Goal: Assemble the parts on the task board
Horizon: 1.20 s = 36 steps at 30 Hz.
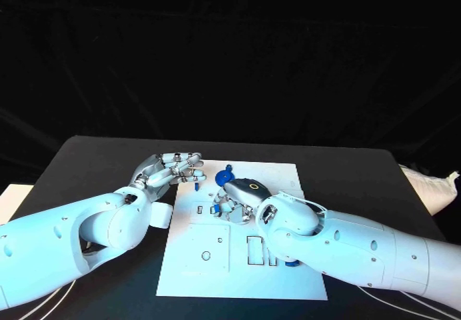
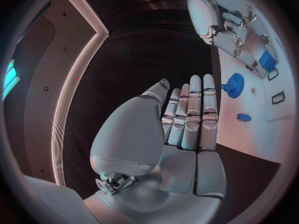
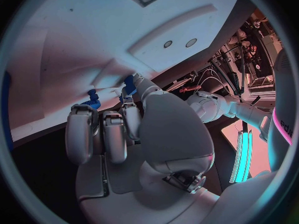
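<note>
Head view shows the white task board (image 1: 226, 267) lying in the middle of the black table (image 1: 96, 150), with both hands over its far half. The left hand (image 1: 173, 170) sits at the board's far left corner, its fingers straight, pressed side by side and holding nothing; the left wrist view confirms this, with the fingers (image 2: 193, 109) lined up together above the dark table beside the board's edge. A blue gear (image 1: 223, 178) lies on the board just beyond the right hand (image 1: 235, 197), and a small blue peg (image 2: 243, 117) lies near it. The right hand is held above the board, fingers curled down; in the right wrist view its fingertips (image 3: 127, 104) close around a small blue part (image 3: 129, 83) above the board, with another blue part (image 3: 92, 100) just beside.
</note>
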Available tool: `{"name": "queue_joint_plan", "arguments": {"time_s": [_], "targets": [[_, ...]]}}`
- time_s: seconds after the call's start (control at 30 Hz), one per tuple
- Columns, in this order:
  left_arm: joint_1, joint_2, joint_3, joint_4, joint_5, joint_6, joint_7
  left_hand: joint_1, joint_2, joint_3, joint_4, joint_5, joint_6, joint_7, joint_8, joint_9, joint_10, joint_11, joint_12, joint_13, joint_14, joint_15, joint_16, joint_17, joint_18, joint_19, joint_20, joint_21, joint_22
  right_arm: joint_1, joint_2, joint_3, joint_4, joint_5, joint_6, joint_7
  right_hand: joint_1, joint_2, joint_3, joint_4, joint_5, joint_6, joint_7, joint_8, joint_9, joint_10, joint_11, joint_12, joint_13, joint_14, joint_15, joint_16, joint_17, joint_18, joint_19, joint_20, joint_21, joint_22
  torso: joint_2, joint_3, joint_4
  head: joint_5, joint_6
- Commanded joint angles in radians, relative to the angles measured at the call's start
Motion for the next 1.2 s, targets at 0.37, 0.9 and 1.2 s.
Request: {"name": "queue_joint_plan", "arguments": {"time_s": [0.37, 0.9, 1.2], "targets": [[0.001, 0.001, 0.001, 0.001, 0.002, 0.009, 0.012, -0.001, -0.007, 0.007, 0.001, 0.0, -0.007, 0.0, -0.002, -0.001, -0.007, 0.0, -0.003, -0.001, -0.006, 0.005, -0.005, 0.001, 0.009, 0.004, 0.002, -0.004, -0.001, -0.004, -0.003, -0.004, -0.008, -0.037, 0.062, -0.052, -0.003, 0.006, 0.001, 0.0, 0.005, 0.029, -0.022, 0.005, -0.001, 0.005, -0.009, -0.007, 0.024, 0.096, -0.006, -0.001, 0.215, -0.012, -0.002, -0.006, 0.001, -0.003, 0.0, 0.0012, -0.0006, -0.001, -0.006], [0.001, 0.0, 0.001, 0.002, 0.002, 0.01, 0.01, -0.001, -0.008, 0.009, 0.0, 0.0, -0.007, 0.0, -0.002, -0.001, -0.007, 0.0, -0.003, -0.001, -0.006, 0.005, -0.005, 0.002, 0.009, 0.004, 0.003, -0.004, -0.001, -0.004, -0.008, -0.004, -0.001, -0.038, 0.113, -0.07, -0.024, -0.003, -0.005, 0.005, 0.0, 0.028, -0.021, 0.003, 0.0, 0.004, -0.008, -0.013, 0.021, 0.095, -0.004, -0.004, 0.21, -0.012, -0.003, -0.005, 0.0, -0.005, 0.0, -0.0003, -0.0002, -0.004, -0.012], [0.0, 0.0, 0.001, 0.002, 0.002, 0.01, 0.01, -0.001, -0.008, 0.009, 0.0, 0.0, -0.007, 0.0, -0.002, -0.001, -0.007, 0.0, -0.003, -0.001, -0.006, 0.005, -0.005, 0.002, 0.009, 0.004, 0.003, -0.004, -0.001, -0.005, -0.008, -0.004, 0.0, -0.034, 0.124, -0.088, -0.072, -0.036, -0.031, 0.026, -0.015, 0.002, -0.009, -0.015, -0.006, -0.007, 0.002, -0.036, 0.007, 0.092, 0.003, -0.011, 0.196, -0.011, -0.005, 0.0, -0.004, -0.009, -0.001, -0.0002, 0.0005, -0.004, -0.014]]}}
